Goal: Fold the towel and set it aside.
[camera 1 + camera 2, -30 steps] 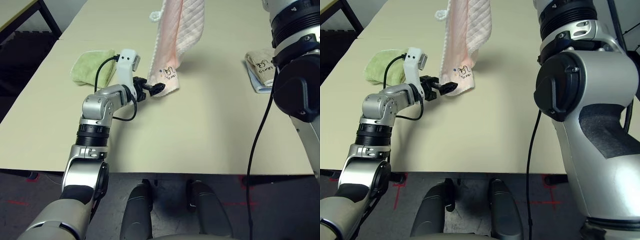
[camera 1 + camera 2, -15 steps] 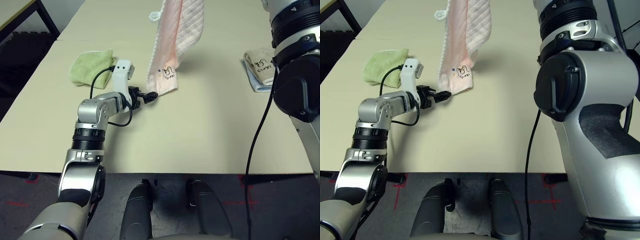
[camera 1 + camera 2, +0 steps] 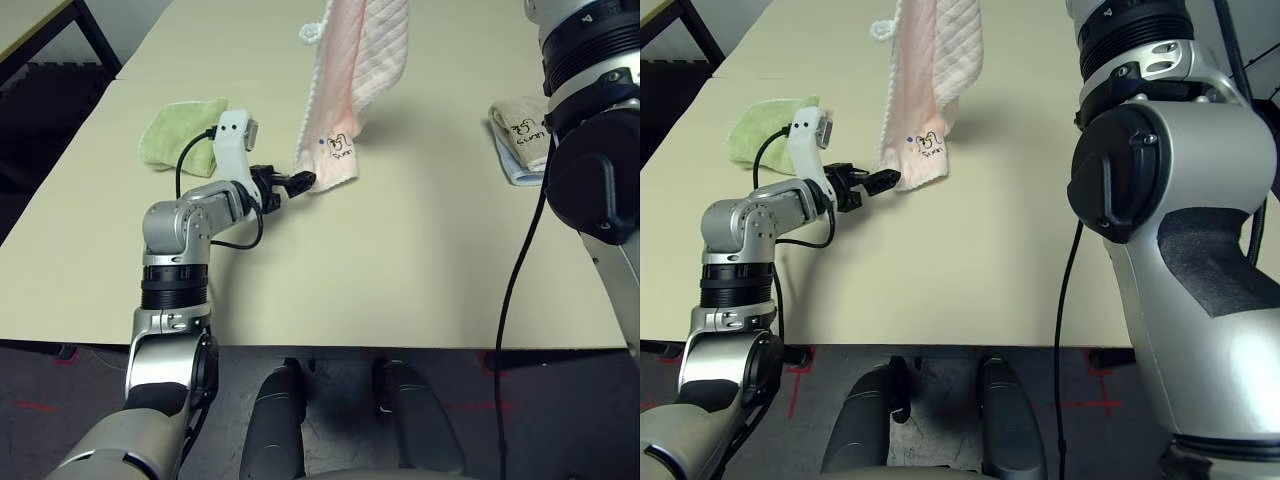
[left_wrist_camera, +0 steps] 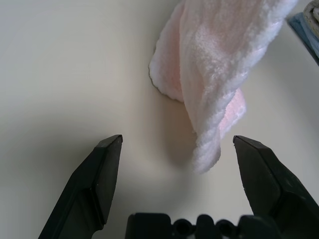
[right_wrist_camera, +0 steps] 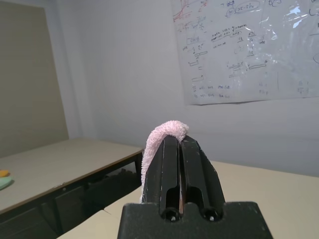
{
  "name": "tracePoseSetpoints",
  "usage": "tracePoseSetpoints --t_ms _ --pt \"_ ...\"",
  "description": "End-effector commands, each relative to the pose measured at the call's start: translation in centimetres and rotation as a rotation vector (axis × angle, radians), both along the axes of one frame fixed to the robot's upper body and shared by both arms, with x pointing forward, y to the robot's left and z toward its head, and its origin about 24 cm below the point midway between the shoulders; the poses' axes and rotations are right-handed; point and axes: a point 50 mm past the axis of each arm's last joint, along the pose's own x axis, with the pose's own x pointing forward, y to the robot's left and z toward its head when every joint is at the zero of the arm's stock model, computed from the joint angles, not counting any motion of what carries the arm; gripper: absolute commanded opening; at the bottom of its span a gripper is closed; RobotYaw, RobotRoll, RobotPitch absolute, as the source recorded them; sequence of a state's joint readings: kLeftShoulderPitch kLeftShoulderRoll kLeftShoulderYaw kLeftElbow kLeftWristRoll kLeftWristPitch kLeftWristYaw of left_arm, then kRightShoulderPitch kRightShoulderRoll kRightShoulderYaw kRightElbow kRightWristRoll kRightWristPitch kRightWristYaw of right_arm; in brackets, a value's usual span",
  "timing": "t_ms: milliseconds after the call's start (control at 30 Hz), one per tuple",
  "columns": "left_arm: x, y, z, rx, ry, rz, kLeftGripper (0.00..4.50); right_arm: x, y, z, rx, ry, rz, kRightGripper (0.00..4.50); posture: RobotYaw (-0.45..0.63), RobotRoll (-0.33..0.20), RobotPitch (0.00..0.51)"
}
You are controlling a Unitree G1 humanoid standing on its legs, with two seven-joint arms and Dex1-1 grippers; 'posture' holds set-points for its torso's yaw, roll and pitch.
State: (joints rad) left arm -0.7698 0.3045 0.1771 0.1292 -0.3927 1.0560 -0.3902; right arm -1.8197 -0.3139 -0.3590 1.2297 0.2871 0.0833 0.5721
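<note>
Pale beige tabletop (image 3: 420,250) fills the scene, with a second table and a whiteboard covered in handwriting (image 5: 239,50) on the grey wall in the right wrist view. Hanging over the far half of the surface is the pale pink terry towel with a whitish trimmed edge and dark embroidered script (image 3: 350,90); its top runs out of the head views, and its lowest corner, the one with the script, reaches down to the tabletop or just above it, roughly midway between the left and right edges. The right gripper (image 5: 180,164) is raised and pointing upward, its two black fingers pressed together on a fold of the towel that bulges pink over their tips. The right arm's silver and black forearm (image 3: 1160,200) rises steeply at the right side. The left arm (image 3: 180,240) reaches forward from the near left, elbow bent, wrist angled slightly downward and toward the right. The left gripper (image 3: 300,182) has its fingers spread wide and empty, low over the table, their tips just beside the towel's hanging corner; in the left wrist view that corner hangs between the spread fingers, nearer one of them, apart from both. A light green crumpled folded cloth (image 3: 180,130) lies toward the far left edge, behind the left wrist. A beige folded towel with dark script (image 3: 520,125) rests on a pale blue cloth near the right edge.
</note>
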Motion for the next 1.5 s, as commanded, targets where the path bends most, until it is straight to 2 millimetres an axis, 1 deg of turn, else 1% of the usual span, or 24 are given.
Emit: tracePoseSetpoints --t_ms 33,67,167,367,500,533,600,700,733,800,933,1033,1067,1200,1233,1300,1367,1500 --pt "-0.3 -0.2 -0.8 0.009 0.033 -0.016 4.50 -0.2 0.0 0.3 -0.006 -0.015 -0.006 0.03 -0.06 0.000 0.203" --pt "-0.3 -0.3 -0.9 0.008 0.038 -0.018 4.50 -0.2 0.0 0.4 -0.006 -0.016 -0.007 0.03 -0.07 0.000 0.202" --pt "-0.3 -0.2 -1.1 0.013 0.047 -0.012 3.93 -0.2 -0.1 0.4 -0.006 -0.017 -0.008 0.00 -0.07 0.000 0.202" --pt "-0.6 0.0 -1.9 0.008 0.082 -0.010 1.60 -0.2 -0.1 0.5 -0.004 -0.019 -0.011 0.00 -0.07 0.000 0.202" --pt "-0.6 -0.2 -1.7 -0.017 0.091 -0.027 0.04 -0.2 -0.2 0.4 -0.002 -0.017 -0.012 0.00 -0.07 0.000 0.201" --pt "-0.6 -0.1 -1.5 -0.017 0.090 -0.033 0.02 -0.2 -0.2 0.4 -0.001 -0.015 -0.014 0.00 -0.07 0.000 0.201" --pt "-0.5 1.1 -0.9 0.004 0.069 -0.015 0.02 0.0 -0.7 0.2 0.001 -0.006 -0.029 0.00 -0.07 0.000 0.200" --pt "0.2 4.2 0.9 0.031 0.006 0.085 0.02 0.4 -2.2 -0.6 0.004 0.016 -0.068 0.00 -0.07 0.000 0.200" --pt "0.3 4.9 1.3 0.038 -0.007 0.100 0.02 0.5 -2.6 -0.8 0.003 0.024 -0.080 0.00 -0.06 0.000 0.202" --pt "0.3 5.5 1.8 0.041 -0.024 0.100 0.02 0.6 -2.9 -1.1 -0.002 0.032 -0.089 0.00 -0.06 0.000 0.200" --pt "0.2 5.2 1.9 0.043 -0.053 0.048 0.02 0.5 -2.6 -0.8 -0.007 0.023 -0.077 0.00 -0.07 0.000 0.197" --pt "-0.1 4.2 1.6 0.038 -0.041 -0.035 0.60 0.3 -2.2 -0.5 -0.011 0.014 -0.066 0.00 -0.07 0.000 0.196" --pt "-0.3 3.9 1.4 0.037 -0.034 -0.059 0.93 0.3 -2.1 -0.5 -0.011 0.013 -0.065 0.00 -0.07 0.000 0.196" --pt "-0.6 3.0 0.5 0.046 -0.014 -0.111 2.48 0.3 -1.9 -0.5 -0.013 0.010 -0.057 0.00 -0.07 0.000 0.197" --pt "-0.6 2.7 0.2 0.053 -0.014 -0.120 2.92 0.3 -1.8 -0.4 -0.013 0.009 -0.055 0.00 -0.07 0.000 0.197" --pt "-0.5 2.4 -0.2 0.059 -0.014 -0.122 3.64 0.2 -1.8 -0.4 -0.014 0.007 -0.050 0.00 -0.07 0.000 0.197" --pt "-0.1 2.3 -0.8 0.090 -0.029 -0.114 4.48 0.1 -1.7 -0.2 -0.013 0.001 -0.045 0.00 -0.07 0.000 0.198" --pt "0.8 2.1 -1.2 0.114 -0.057 -0.111 4.48 -0.1 -1.6 0.1 -0.013 -0.010 -0.037 0.00 -0.08 0.000 0.200"
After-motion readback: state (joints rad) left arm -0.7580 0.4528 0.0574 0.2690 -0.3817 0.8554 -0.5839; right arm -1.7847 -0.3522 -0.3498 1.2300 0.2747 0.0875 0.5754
